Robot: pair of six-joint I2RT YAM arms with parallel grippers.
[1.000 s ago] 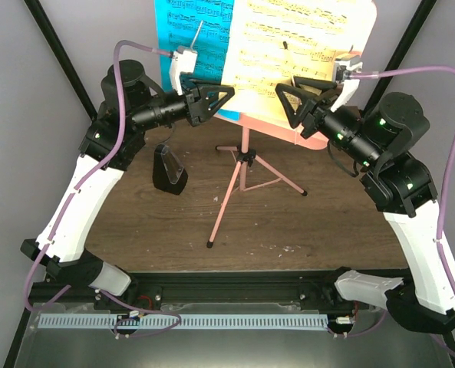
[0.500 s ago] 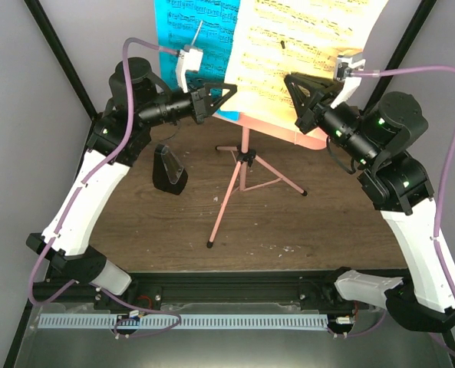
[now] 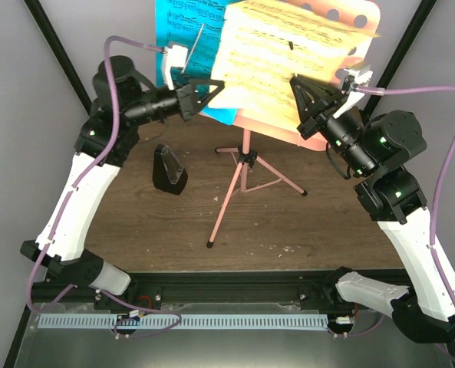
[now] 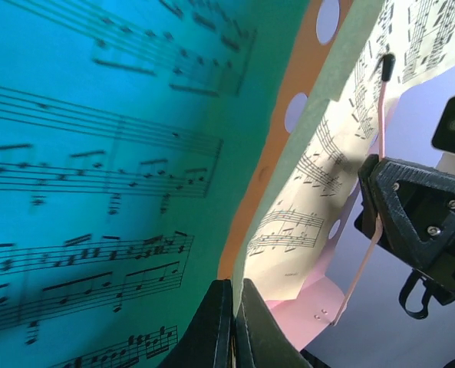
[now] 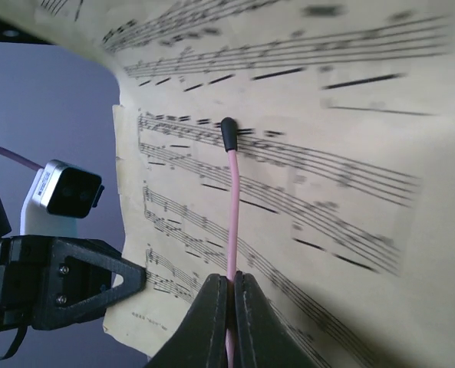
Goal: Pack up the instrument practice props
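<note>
While both pages sit on the pink stand (image 3: pixel 245 165) at the far middle of the table (image 3: pixel 135 222), cyan page (image 3: pixel 177 23) left & yellow page (image 3: pixel 265 69) right, the job looks to be at the sheet-pulling step. Left claw (image 4: pixel 232 322) is pinched together at the seam btwn the pages; which one it has can't be told. Right claw (image 5: pixel 229 307) is clamped on the pink clip wire (image 5: pixel 231 199) across the yellow page. Next, prob: free that wire, slide pages off w/o tearing. Metronome (image 3: pixel 168 169) stands nearer, left of the stand.
</note>
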